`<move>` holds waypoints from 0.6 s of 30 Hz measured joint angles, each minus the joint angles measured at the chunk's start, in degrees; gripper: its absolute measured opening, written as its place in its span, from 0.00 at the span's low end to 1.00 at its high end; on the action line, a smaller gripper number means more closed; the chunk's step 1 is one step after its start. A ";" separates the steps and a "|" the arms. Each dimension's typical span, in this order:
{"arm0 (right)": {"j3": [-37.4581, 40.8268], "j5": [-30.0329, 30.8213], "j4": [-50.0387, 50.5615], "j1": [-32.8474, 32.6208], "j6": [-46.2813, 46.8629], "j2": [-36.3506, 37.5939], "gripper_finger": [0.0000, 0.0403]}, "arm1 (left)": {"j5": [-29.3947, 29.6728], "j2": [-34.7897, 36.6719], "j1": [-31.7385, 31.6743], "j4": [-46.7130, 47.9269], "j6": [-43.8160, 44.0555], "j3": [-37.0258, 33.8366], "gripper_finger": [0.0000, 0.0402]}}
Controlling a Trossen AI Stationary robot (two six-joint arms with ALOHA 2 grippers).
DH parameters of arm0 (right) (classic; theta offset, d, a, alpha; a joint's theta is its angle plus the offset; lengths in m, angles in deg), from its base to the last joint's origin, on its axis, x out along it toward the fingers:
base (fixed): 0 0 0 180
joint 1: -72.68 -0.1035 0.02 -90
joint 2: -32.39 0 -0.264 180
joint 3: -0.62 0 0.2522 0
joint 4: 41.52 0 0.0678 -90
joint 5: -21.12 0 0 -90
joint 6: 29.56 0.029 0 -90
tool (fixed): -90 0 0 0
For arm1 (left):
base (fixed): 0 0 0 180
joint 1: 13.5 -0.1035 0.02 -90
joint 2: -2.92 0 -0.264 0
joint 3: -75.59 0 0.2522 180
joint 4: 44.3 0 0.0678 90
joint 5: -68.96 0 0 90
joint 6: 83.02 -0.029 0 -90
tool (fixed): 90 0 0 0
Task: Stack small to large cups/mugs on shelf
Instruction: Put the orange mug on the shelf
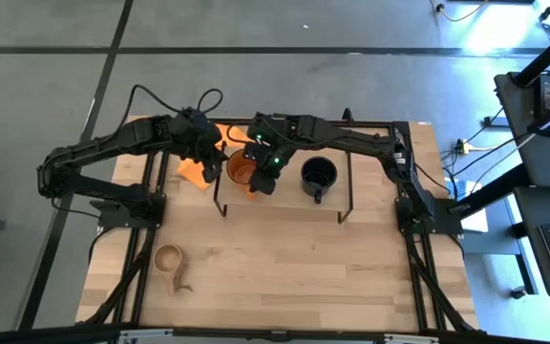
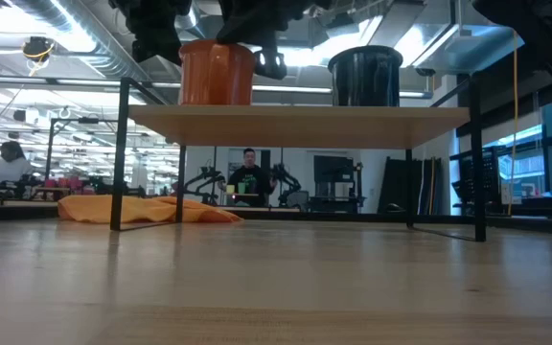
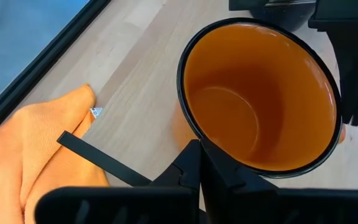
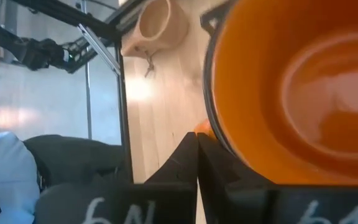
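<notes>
The left gripper (image 1: 211,153) is held at the orange mug (image 1: 242,168) on the shelf (image 1: 285,196), its fingers drawn together right at the mug's rim in its wrist view; whether the rim is actually pinched cannot be told. The right gripper (image 1: 264,177) is set at the opposite side of the same mug, fingers likewise narrow against the wall, probably so the mug is steadied from both sides while it is placed. The dark mug (image 1: 318,176) is stood beside it on the shelf, near but apart; the wooden cup (image 1: 169,259) is left on the table (image 1: 285,277), well apart, not yet shelved; an orange cloth (image 1: 195,168) is seen under the shelf's left end.
</notes>
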 joint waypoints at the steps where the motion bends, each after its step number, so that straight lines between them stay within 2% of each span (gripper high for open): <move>1: 0.00 0.02 -0.82 0.00 0.17 0.00 0.01 | -0.02 0.00 -0.05 -0.11 -0.36 0.00 0.00; 12: 0.00 -0.10 -4.46 0.02 1.53 0.00 0.01 | 1.00 -0.04 -0.26 -0.40 -1.93 0.00 0.00; 18: 0.02 -5.61 -2.99 0.13 -0.15 -0.02 0.01 | 2.45 0.66 -0.27 0.35 -2.13 -0.02 0.00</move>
